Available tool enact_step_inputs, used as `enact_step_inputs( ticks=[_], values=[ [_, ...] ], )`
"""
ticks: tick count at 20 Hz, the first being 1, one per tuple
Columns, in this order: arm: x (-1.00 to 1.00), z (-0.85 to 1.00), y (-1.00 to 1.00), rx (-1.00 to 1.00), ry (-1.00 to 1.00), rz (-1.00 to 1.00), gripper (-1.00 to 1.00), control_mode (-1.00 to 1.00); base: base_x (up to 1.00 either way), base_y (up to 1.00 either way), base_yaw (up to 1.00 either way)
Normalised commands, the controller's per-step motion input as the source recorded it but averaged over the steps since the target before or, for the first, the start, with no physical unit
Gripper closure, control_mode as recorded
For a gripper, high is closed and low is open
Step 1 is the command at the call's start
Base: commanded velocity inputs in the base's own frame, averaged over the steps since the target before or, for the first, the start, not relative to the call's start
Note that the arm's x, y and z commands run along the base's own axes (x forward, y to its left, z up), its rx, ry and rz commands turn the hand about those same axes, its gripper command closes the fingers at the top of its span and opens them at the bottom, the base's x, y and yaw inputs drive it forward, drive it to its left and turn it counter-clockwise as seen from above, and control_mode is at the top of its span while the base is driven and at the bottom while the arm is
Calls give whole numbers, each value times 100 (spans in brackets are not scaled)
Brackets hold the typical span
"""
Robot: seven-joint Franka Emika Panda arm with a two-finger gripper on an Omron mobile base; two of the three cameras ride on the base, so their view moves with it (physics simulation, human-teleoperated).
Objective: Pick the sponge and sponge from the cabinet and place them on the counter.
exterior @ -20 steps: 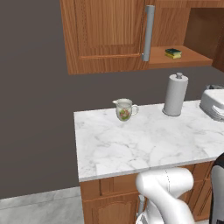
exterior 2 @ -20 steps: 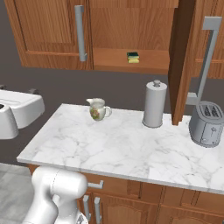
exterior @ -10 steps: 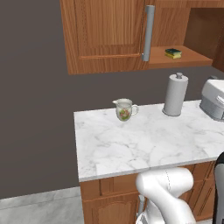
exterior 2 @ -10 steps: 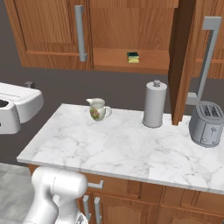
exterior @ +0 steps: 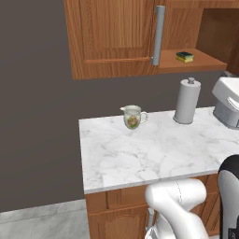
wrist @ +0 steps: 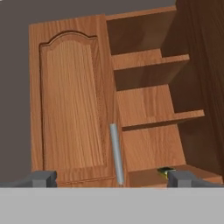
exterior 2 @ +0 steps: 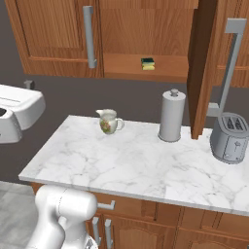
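Claw [wrist: 112,178] raised facing cabinet [wrist: 74,100], wide open, empty. Sponge [exterior 2: 148,63] on open cabinet's bottom shelf [exterior 2: 146,72], near front edge.

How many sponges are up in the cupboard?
1 that I can make out: a sponge with a yellow body and dark green top, lying on the bottom shelf of the open cabinet, above the paper towel roll. A second may be hidden behind it.

even flat light, sharp, no glare
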Motion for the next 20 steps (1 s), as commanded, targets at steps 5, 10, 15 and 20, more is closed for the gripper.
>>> enact_step_inputs(
  ticks=[5,10,15,20],
  values=[
    [24,0,2,0,0,0,-100,-100,0,0,0],
    [30,0,3,0,0,0,-100,-100,0,0,0],
    [25,0,0,0,0,0,-100,-100,0,0,0],
    [26,0,1,0,0,0,-100,-100,0,0,0]
  ],
)
